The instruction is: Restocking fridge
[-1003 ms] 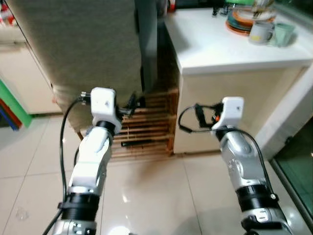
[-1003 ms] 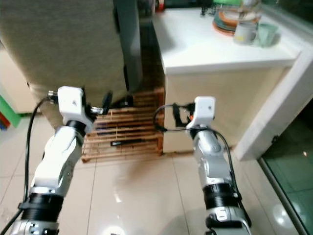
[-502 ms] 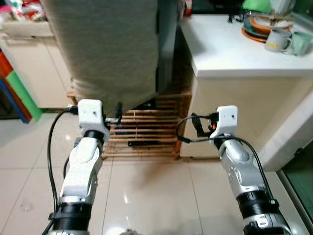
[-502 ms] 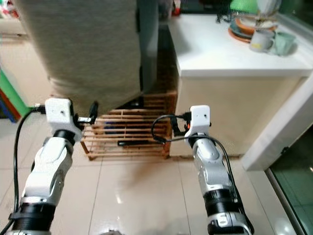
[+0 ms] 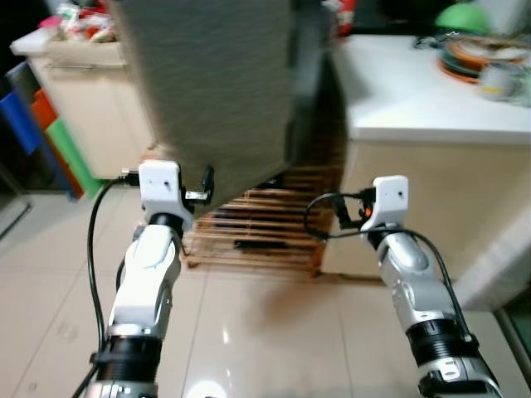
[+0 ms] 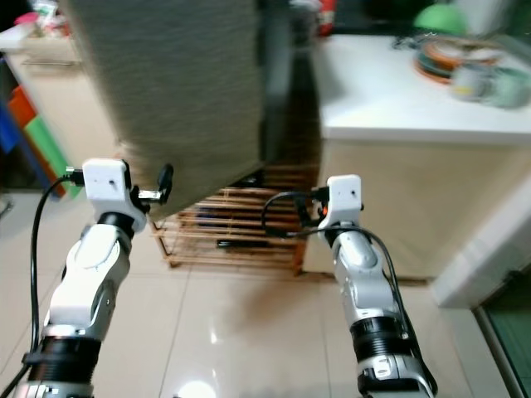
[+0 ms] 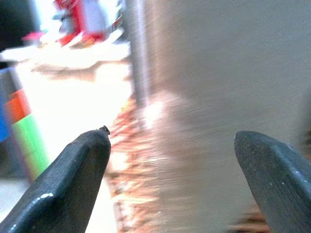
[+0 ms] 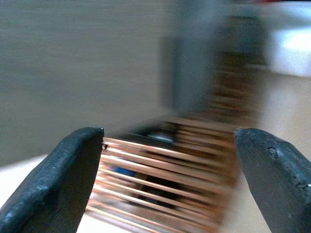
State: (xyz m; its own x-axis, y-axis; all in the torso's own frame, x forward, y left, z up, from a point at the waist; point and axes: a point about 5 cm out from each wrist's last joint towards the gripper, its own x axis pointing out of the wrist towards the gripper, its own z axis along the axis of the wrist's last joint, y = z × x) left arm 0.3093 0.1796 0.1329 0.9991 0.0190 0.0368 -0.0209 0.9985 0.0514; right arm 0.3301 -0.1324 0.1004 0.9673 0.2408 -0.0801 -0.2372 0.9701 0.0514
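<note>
Both arms raised before fridge (image 5: pixel 224 91) (blurred).

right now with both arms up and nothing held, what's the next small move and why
Probably let the view settle, then step closer to the tall grey fridge. The head and wrist views are blurred. The left gripper and the right gripper have open, empty jaws, and both are short of the fridge, which stands on a wooden slatted pallet.
</note>
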